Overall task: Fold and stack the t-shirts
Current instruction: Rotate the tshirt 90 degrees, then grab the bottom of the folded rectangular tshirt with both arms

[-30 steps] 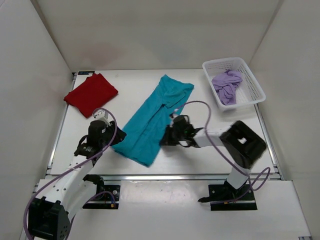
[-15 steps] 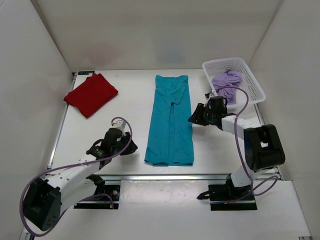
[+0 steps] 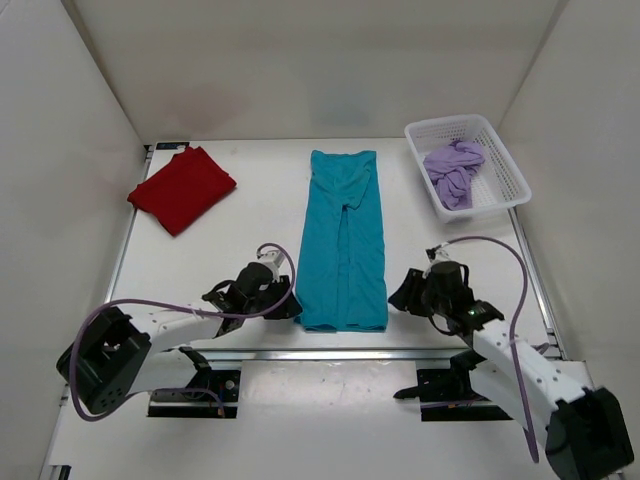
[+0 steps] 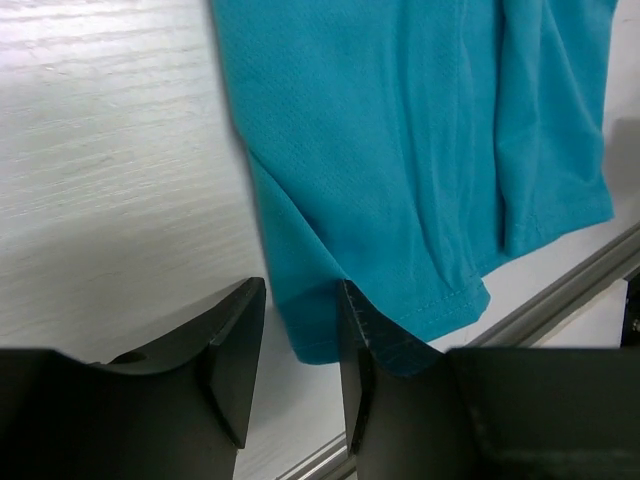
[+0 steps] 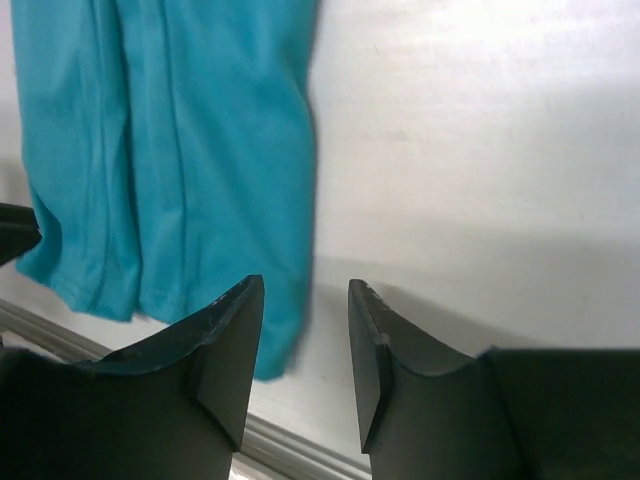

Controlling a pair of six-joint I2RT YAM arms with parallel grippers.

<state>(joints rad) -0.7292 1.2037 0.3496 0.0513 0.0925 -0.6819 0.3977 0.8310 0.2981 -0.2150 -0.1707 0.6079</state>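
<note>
T-shirts first: the teal-blue shirt (image 3: 343, 245) lies flat in the middle of the table (image 3: 200, 260), as a long thin strip. Its long side runs from the near edge, by the arms, straight to the far edge. The sewn hem is at the near end.

I think you are about to fold this strip in half. Your left claw (image 4: 300, 300) is partly open, with the near left corner in its gap, not pinched. Your right claw (image 5: 305, 290) is partly open too, empty, just beside the near right corner. Next, I think both claws must shut on those corners and carry them to the far end.

The dark red shirt (image 3: 182, 187) lies folded far left. The pale purple shirt (image 3: 453, 170) sits crumpled in the white basket (image 3: 512, 170).
</note>
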